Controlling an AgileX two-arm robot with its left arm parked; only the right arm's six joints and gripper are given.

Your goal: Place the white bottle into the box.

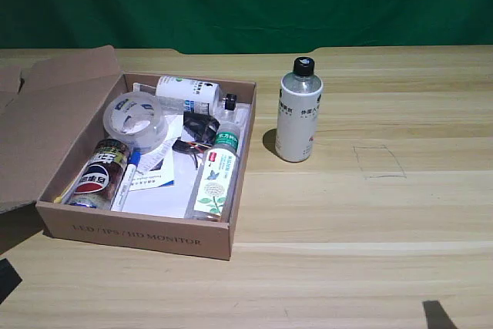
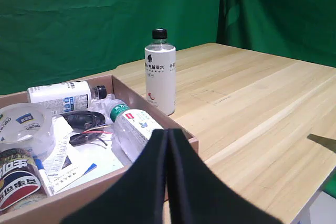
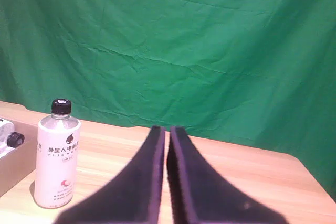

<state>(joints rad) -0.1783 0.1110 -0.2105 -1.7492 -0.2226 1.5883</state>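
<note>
The white bottle stands upright on the wooden table, black cap on, just to the exterior view's right of the box. It also shows in the left wrist view and the right wrist view. The brown cardboard box lies open with its flap folded out to the exterior view's left. My right gripper is shut on nothing, well short of the bottle. Only its dark tip shows at the exterior view's bottom edge.
In the box lie a similar white bottle, a tape roll, a cola can, a green-capped clear bottle, a pen and papers. A pencilled square marks the table to the exterior view's right of the white bottle. The parked left gripper hovers by the box's corner.
</note>
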